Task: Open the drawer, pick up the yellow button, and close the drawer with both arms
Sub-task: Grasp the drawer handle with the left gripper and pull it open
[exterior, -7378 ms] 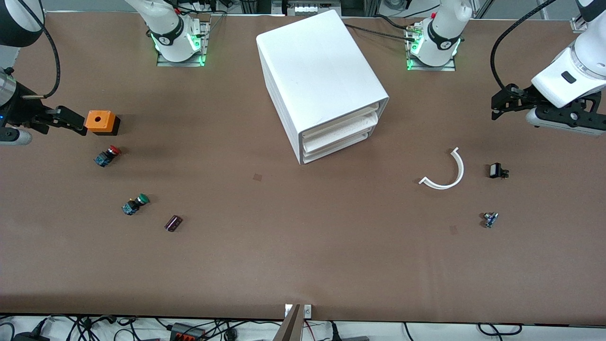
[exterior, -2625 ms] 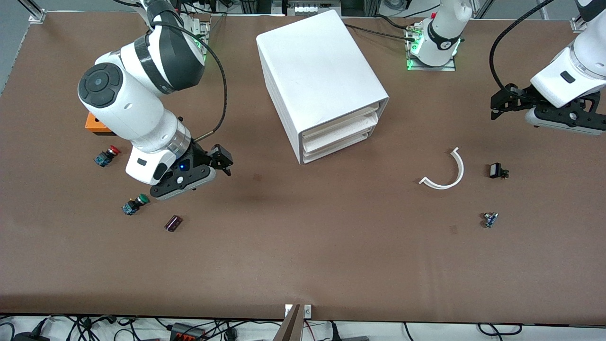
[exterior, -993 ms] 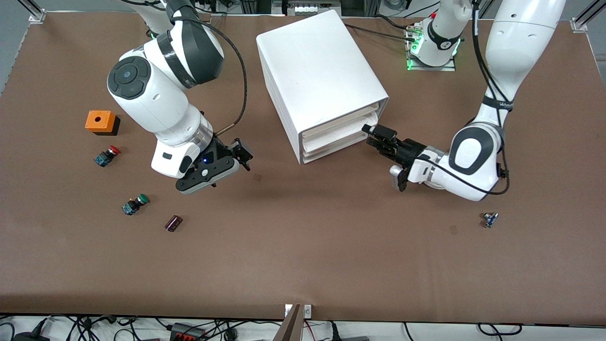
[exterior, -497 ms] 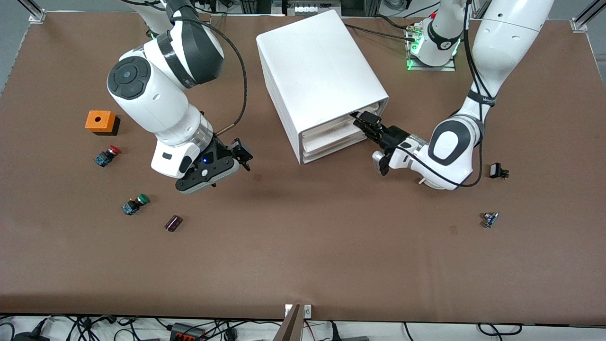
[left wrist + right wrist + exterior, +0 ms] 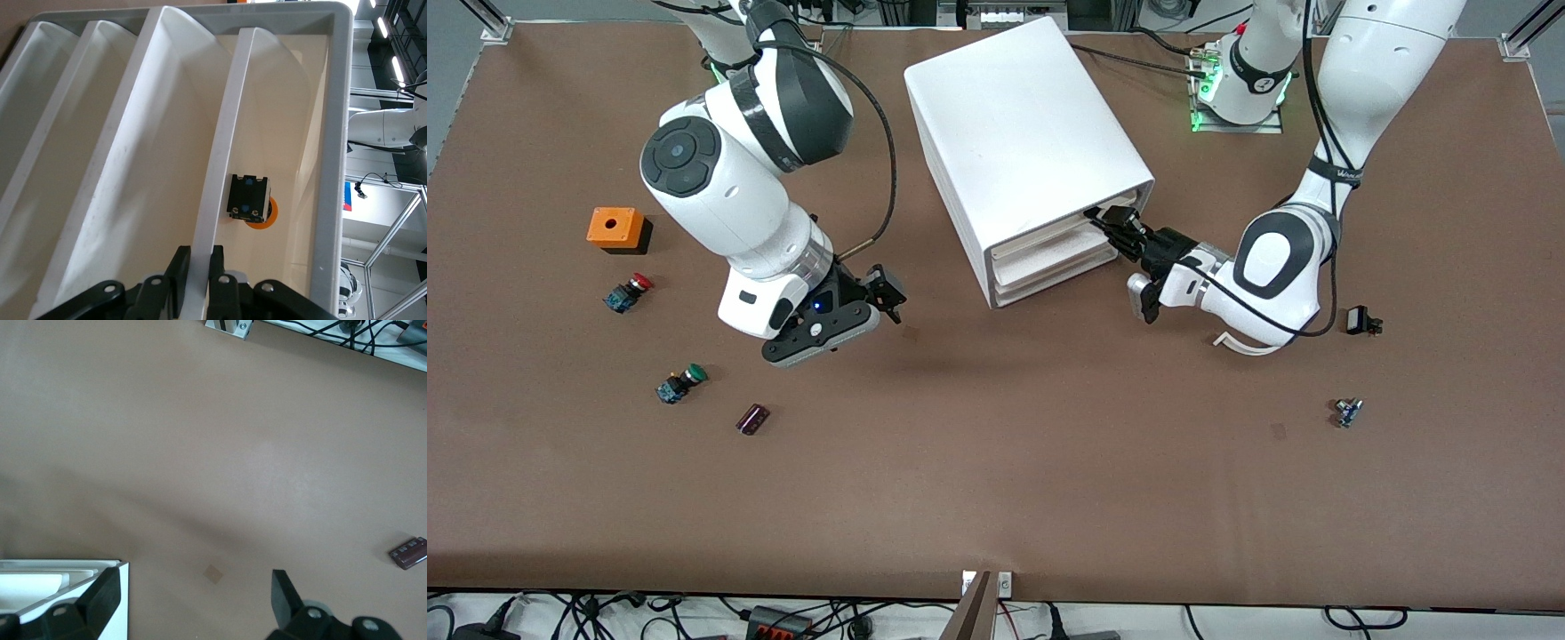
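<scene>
The white cabinet (image 5: 1023, 133) stands mid-table with three drawers facing the front camera. My left gripper (image 5: 1110, 220) is at the top drawer (image 5: 1067, 233). In the left wrist view it (image 5: 199, 257) is shut on the drawer's front rim (image 5: 227, 153). The button (image 5: 249, 198) lies inside that drawer, dark body toward me, orange cap under it. My right gripper (image 5: 885, 293) is open and empty over the bare table beside the cabinet, toward the right arm's end. In the right wrist view it (image 5: 193, 597) shows a cabinet corner (image 5: 67, 587).
An orange box (image 5: 615, 228), a red-capped button (image 5: 628, 292), a green-capped button (image 5: 679, 382) and a dark block (image 5: 752, 418) lie toward the right arm's end. A white curved piece (image 5: 1240, 345), a black part (image 5: 1360, 320) and a small blue part (image 5: 1348, 412) lie toward the left arm's end.
Both arms swung in from the table's ends. The left gripper reached the cabinet front and closed on the top drawer's rim. The cabinet shifted slightly.
</scene>
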Robot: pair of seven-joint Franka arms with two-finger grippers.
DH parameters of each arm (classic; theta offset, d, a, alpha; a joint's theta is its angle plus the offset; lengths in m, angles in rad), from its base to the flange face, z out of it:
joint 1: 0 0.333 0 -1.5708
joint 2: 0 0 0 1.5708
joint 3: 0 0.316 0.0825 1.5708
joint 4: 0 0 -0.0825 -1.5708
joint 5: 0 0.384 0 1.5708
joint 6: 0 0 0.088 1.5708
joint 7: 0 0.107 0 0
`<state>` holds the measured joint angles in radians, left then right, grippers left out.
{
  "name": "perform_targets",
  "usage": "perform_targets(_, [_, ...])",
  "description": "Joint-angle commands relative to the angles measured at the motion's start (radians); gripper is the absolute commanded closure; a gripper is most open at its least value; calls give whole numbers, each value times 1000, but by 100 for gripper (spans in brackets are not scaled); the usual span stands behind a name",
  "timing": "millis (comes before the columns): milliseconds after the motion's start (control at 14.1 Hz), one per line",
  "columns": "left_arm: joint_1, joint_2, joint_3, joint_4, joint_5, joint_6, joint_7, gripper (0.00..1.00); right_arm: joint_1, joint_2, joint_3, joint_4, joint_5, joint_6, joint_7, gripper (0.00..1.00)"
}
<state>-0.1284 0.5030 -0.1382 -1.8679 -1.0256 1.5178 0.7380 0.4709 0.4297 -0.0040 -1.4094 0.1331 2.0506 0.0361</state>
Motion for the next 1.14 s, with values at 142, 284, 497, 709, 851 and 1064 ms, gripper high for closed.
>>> perform_targets(142, [-2, 9, 2, 16, -2, 7, -6, 99, 0, 9, 3, 20, 16, 0, 10, 0])
perform_targets(284, [9, 38, 12, 91, 83, 9, -11, 99, 2, 17, 3, 21, 14, 2, 10, 0])
perform_targets(497, [53, 120, 28, 228, 153, 10, -22, 99, 3, 24, 4, 21, 14, 11, 11, 0])
perform_targets(709, [82, 178, 35, 306, 159, 10, -20, 99, 3, 27, 4, 21, 14, 14, 13, 0])
perform_targets(851, [85, 186, 49, 326, 165, 10, -23, 99, 3, 30, 6, 23, 14, 28, 12, 0])
perform_targets(1064, [93, 187, 60, 329, 167, 10, -22, 96, 27, 44, 6, 35, 14, 45, 10, 0])
